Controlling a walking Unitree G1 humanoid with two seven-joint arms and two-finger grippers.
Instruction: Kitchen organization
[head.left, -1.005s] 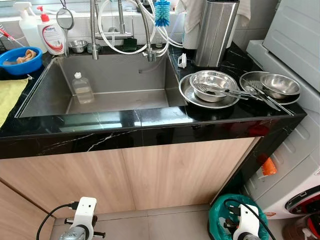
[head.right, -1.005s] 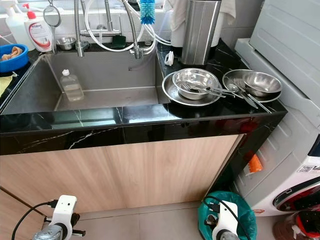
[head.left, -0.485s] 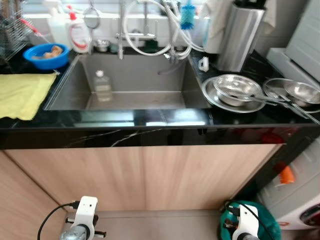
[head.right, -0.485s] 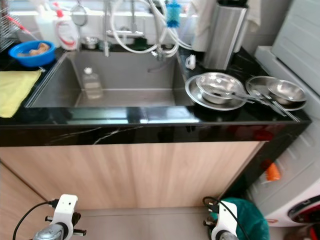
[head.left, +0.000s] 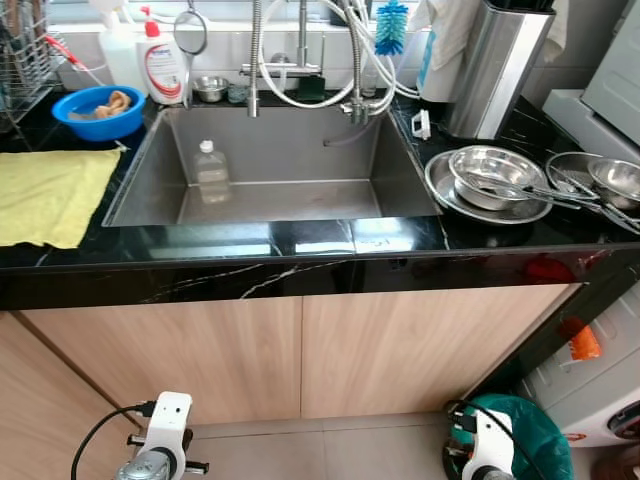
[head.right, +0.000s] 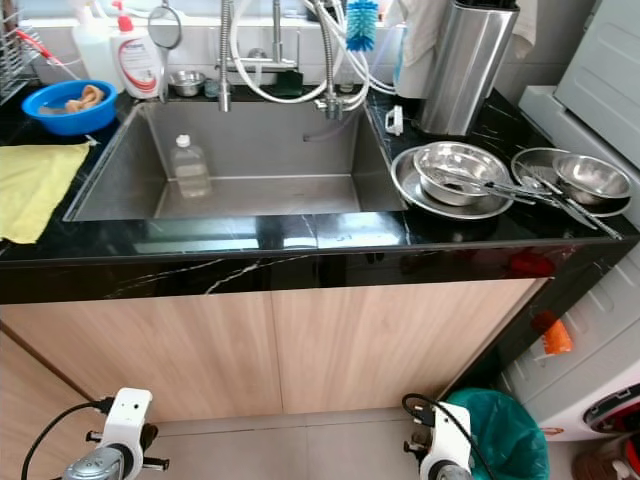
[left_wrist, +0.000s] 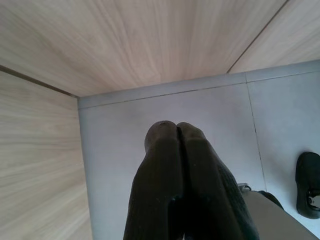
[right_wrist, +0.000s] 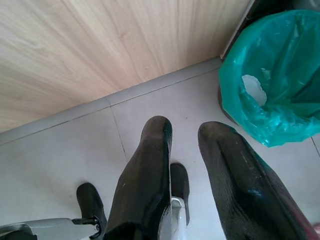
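Jaws: left gripper (left_wrist: 172, 131) pressed together, empty; right gripper (right_wrist: 186, 137) parted a little, empty.

Risks, largest first. Tabletop (head.left: 300, 245) is glossy, and its right end is crowded: steel bowl (head.left: 497, 177) on plate (head.left: 445, 192), second bowl (head.left: 615, 180), loose utensils (head.left: 560, 195) across both. A reach there could skid or knock them. Plastic bottle (head.left: 211, 172) stands in the sink (head.left: 280, 200) and could tip. Yellow cloth (head.left: 50, 195) could drag.

Pose: both arms hang low before the cabinet doors, jaws pointing at the floor, right beside the green bin (right_wrist: 280, 80).
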